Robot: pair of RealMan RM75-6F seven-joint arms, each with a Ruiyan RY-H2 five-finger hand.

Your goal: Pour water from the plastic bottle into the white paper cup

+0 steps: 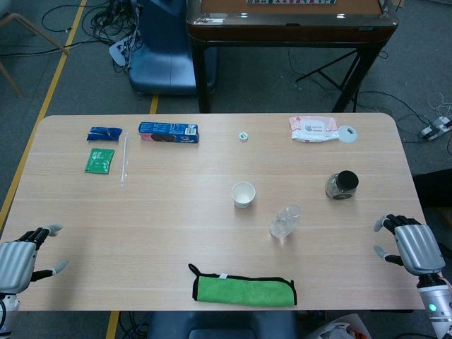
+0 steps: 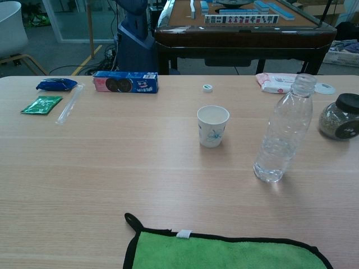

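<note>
clear ribbed plastic bottle (image 2: pixel 282 133) beside conical paper cup (image 2: pixel 213 126).

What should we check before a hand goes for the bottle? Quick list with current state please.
1. Bottle upright on the table: ok.
2. Bottle cap off: ok; the neck is open, and a small white cap lies at the far side.
3. Water in the bottle: ok; a low level shows in the chest view.
4. Paper cup upright, mouth open, apart from the bottle: ok.
5. Right hand free, fingers apart, at the table's right edge: ok. Left hand also holds nothing.
6. Path from right hand to bottle: cannot tell for sure; the black-lidded jar stands near it.
</note>
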